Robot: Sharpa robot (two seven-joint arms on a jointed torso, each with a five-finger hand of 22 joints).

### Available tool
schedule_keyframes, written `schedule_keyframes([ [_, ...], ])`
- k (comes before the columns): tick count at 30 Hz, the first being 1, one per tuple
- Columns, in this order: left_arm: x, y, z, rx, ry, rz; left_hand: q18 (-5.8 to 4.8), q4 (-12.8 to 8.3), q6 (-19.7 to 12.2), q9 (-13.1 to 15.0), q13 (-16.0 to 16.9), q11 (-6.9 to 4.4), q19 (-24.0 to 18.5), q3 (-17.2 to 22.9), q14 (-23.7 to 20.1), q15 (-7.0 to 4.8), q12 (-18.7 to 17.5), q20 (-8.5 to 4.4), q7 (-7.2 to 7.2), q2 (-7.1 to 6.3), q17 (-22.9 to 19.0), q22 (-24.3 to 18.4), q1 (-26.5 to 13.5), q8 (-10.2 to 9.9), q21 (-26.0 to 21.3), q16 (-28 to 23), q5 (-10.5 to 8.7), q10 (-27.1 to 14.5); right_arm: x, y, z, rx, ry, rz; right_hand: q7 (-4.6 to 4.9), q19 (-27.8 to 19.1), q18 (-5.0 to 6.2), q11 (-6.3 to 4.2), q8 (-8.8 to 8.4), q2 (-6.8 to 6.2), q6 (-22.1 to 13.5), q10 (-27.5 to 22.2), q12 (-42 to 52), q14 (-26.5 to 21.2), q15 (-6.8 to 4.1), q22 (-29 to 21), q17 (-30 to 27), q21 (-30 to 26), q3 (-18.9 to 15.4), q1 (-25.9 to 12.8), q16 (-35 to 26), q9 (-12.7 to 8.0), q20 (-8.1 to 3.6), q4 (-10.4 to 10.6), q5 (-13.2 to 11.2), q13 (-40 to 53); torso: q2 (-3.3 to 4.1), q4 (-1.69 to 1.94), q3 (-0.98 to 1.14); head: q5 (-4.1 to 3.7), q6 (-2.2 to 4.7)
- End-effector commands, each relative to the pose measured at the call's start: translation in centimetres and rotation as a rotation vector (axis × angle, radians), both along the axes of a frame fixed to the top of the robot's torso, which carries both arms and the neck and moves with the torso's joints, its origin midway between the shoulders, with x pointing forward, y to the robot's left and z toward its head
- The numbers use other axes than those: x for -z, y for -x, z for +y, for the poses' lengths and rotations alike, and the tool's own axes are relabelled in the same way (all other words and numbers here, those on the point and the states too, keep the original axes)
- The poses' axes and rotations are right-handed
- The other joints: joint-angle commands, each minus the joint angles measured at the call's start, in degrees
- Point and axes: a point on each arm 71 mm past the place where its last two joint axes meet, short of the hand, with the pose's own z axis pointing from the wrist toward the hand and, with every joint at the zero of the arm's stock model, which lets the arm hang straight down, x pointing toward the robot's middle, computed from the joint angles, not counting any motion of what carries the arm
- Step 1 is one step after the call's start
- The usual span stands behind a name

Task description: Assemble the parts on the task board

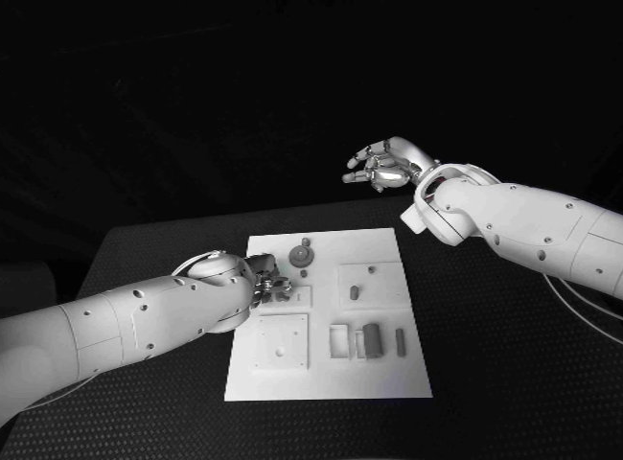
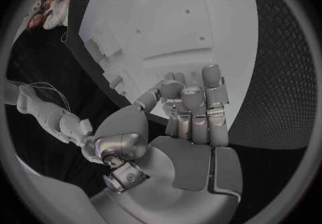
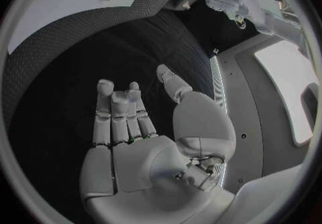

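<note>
You see a matt white task board (image 1: 380,379) on a rough, woven-looking black table (image 1: 519,383), and glossy metallic hands (image 1: 382,165).

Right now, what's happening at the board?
The left hand is down at the left edge of the white task board, fingers curled over its surface; whether it holds a part cannot be told. The right hand is raised beyond the board's far edge, fingers apart and holding nothing. On the board, a round gear-like part sits near the far edge and several small parts lie toward the near right. Assembly looks to be in progress.
</note>
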Motion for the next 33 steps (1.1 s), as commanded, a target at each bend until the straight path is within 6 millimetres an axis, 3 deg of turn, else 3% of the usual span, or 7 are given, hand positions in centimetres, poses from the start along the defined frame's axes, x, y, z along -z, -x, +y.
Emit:
schedule_keyframes([
  [1, 1.64, 1.06, 0.01, 0.031, -0.054, 0.093, 0.23, 1.7, 8.3, 0.1, -0.1, -0.64, 1.2, 2.2, -1.4, -1.08, 0.2, -0.92, -4.14, -0.38, -0.2, 1.4, 1.1, 0.2, 0.4, 0.3, 0.35, -0.3, 0.06, 0.03, 0.06, -0.012, 0.001, 0.008, 0.3, -0.1, 0.71, 0.17, -0.04, 0.39, 0.0, -0.4, -0.1, -0.5, -0.01, 0.4, -0.1, -0.3, -0.4, -0.3, 0.0, -0.1, 0.06, 0.0, -0.1, -0.1, 0.01, 0.04, -0.02, -0.06, -0.09],
  [13, 1.52, 0.84, 0.25, 0.045, -0.099, 0.053, 0.2, 1.7, 8.4, 0.4, -0.3, -0.66, 1.2, 2.4, -1.4, -1.16, 0.4, -0.94, -4.15, -0.83, -0.8, 1.3, 2.1, 0.2, 0.7, 0.7, 0.2, -0.3, 0.08, 0.05, 0.04, -0.013, 0.001, 0.009, 0.31, -0.1, 0.71, 0.18, -0.03, 0.46, 0.0, -0.4, -0.1, -0.5, 0.0, 0.4, -0.1, -0.4, -0.4, -0.5, 0.1, -0.1, 0.08, 0.1, -0.1, -0.1, 0.01, 0.0, -0.02, 0.04, -0.11],
  [29, 1.62, 0.72, -0.42, 0.08, -0.168, 0.049, -0.01, 1.8, 8.7, 0.8, -0.5, -0.79, 1.5, 2.4, -1.3, -1.28, 0.9, -0.85, -4.28, -1.79, -1.8, 1.3, 3.9, 0.3, 1.3, 1.6, 1.55, -0.3, 0.12, 0.05, 0.01, -0.014, 0.002, 0.013, 0.32, -0.1, 0.71, 0.18, -0.04, 0.44, 0.0, -0.4, -0.1, -0.5, 0.0, 0.4, -0.1, -0.4, -0.4, -0.6, 0.1, -0.1, 0.09, 0.2, -0.1, -0.1, 0.0, 0.03, -0.02, 0.12, -0.24],
  [31, 1.58, 0.7, -0.46, 0.083, -0.173, 0.042, -0.07, 1.8, 8.8, 0.9, -0.6, -0.82, 1.6, 2.3, -1.3, -1.25, 1.0, -0.81, -4.33, -1.87, -2.0, 1.3, 4.2, 0.3, 1.4, 1.9, 2.4, -0.2, 0.12, 0.05, 0.0, -0.014, 0.002, 0.014, 0.32, -0.1, 0.71, 0.18, -0.04, 0.44, 0.0, -0.4, -0.1, -0.5, 0.01, 0.4, -0.1, -0.4, -0.4, -0.6, 0.1, -0.1, 0.09, 0.2, -0.1, -0.2, -0.01, 0.02, -0.01, 0.14, -0.27],
  [33, 1.59, 0.66, -0.35, 0.083, -0.174, 0.043, -0.22, 1.8, 9.2, 1.1, -0.7, -0.92, 1.7, 2.2, -1.2, -1.17, 1.3, -0.68, -4.45, -2.02, -2.4, 1.3, 4.4, 0.4, 1.7, 2.4, 5.01, -0.2, 0.13, 0.04, -0.03, -0.013, 0.002, 0.014, 0.32, -0.1, 0.71, 0.19, -0.04, 0.43, 0.0, -0.4, -0.1, -0.5, 0.01, 0.4, -0.1, -0.4, -0.4, -0.6, 0.1, -0.1, 0.09, 0.2, -0.1, -0.2, -0.01, 0.0, -0.01, 0.17, -0.3],
])
